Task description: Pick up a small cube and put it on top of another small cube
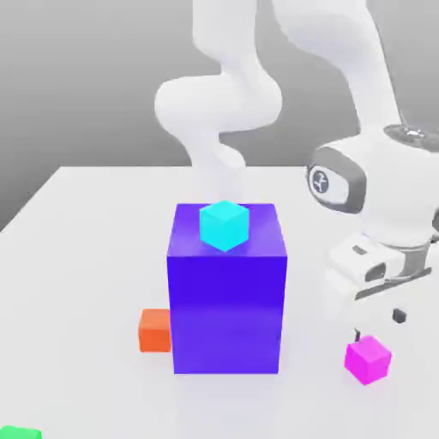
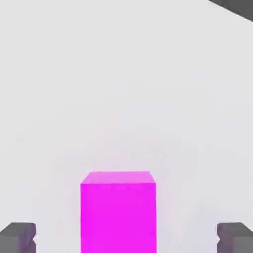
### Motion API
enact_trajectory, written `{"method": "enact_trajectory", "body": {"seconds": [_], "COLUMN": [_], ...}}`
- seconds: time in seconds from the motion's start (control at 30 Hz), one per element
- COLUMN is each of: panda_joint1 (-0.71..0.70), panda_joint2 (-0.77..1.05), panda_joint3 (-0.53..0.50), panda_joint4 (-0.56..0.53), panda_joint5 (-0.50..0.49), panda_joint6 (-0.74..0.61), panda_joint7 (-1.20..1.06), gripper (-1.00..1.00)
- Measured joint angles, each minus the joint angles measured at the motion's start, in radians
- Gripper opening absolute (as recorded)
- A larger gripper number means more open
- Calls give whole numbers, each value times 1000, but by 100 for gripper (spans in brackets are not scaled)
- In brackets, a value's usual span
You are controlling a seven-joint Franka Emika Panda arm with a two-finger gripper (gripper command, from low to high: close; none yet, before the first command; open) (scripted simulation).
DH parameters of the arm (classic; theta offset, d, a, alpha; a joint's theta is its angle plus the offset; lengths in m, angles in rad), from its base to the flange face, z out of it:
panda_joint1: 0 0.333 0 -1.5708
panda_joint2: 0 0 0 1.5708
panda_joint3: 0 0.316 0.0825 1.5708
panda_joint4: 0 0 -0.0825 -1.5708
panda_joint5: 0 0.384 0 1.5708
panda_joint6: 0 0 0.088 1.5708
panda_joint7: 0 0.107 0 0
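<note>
Where the exterior view looks across the white table (image 1: 94, 257), its far edge runs straight behind everything, and a wide bare stretch lies on the exterior view's left, between the table's slanting side edge and the blocks. Next in size on the table, the big blue-violet block (image 1: 226, 313) stands upright near the middle, its front edges crisp, with open table between it and the magenta cube on the exterior view's right. The gripper (image 1: 378, 325) is released, its fingers spread wide; in the hand view they stand one to each side of the magenta cube (image 1: 368, 360), with a gap on both sides and neither touching it. That cube appears to sit on the table, though the exterior view makes its exact height under the hand hard to judge. The cyan cube (image 1: 225, 225) rests on top of the big block, bare top surface around it. The orange cube (image 1: 155, 330) is right beside the block's exterior-left side, and the green block (image 1: 20, 433) is cut off at the exterior view's lower left corner.
</note>
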Motion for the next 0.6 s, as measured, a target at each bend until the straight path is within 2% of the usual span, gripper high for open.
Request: {"method": "enact_trajectory", "body": {"seconds": [0.07, 0.1, 0.33, 0.5, 0.6], "panda_joint1": [35, 45, 45, -5, -95], "panda_joint2": [72, 97, 99, -59, -63], "panda_joint3": [-42, -54, -55, 16, -21], "panda_joint4": [14, 20, 20, -14, 50], "panda_joint5": [-34, -47, -50, 44, 95], "panda_joint6": [56, 76, 77, -45, -119], "panda_joint7": [26, 37, 39, -32, -121], "gripper": [0, -100, -100, -100, -100]}}
